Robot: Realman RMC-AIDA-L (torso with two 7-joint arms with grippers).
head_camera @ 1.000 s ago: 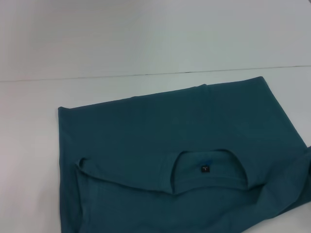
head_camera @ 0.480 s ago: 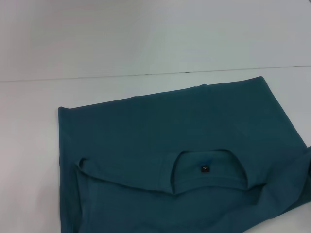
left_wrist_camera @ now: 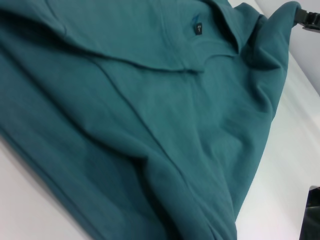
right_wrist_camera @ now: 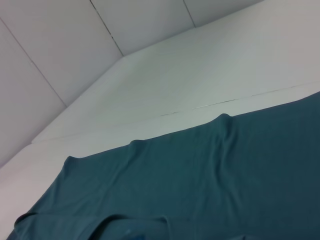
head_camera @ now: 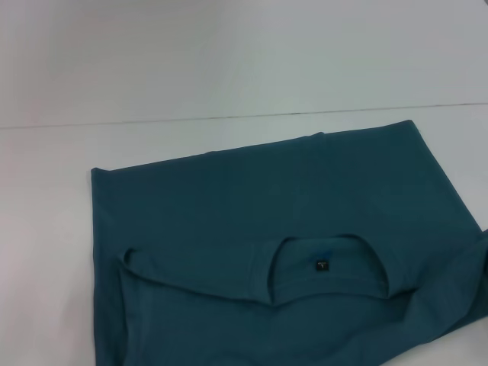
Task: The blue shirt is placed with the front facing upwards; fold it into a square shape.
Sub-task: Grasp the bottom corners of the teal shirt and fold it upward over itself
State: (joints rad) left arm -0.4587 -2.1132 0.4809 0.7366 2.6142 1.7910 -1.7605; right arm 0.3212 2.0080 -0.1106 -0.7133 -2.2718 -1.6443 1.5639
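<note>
The blue shirt (head_camera: 252, 213) lies on the white table (head_camera: 46, 229), folded over, so its chest print is hidden. The round neckline with its small dark label (head_camera: 322, 265) faces up near the front. A fold edge runs from the left side to the neckline. The shirt's right front part is bunched and raised at the picture's right edge. In the left wrist view the shirt (left_wrist_camera: 150, 125) fills the picture and its raised corner meets a dark gripper part (left_wrist_camera: 307, 17), my right gripper. My left gripper does not show in any view.
The table's far edge meets a pale wall (head_camera: 244, 53) behind the shirt. Bare table shows left of and behind the shirt, and in the right wrist view (right_wrist_camera: 200, 85). A dark object (left_wrist_camera: 314, 210) sits at the edge of the left wrist view.
</note>
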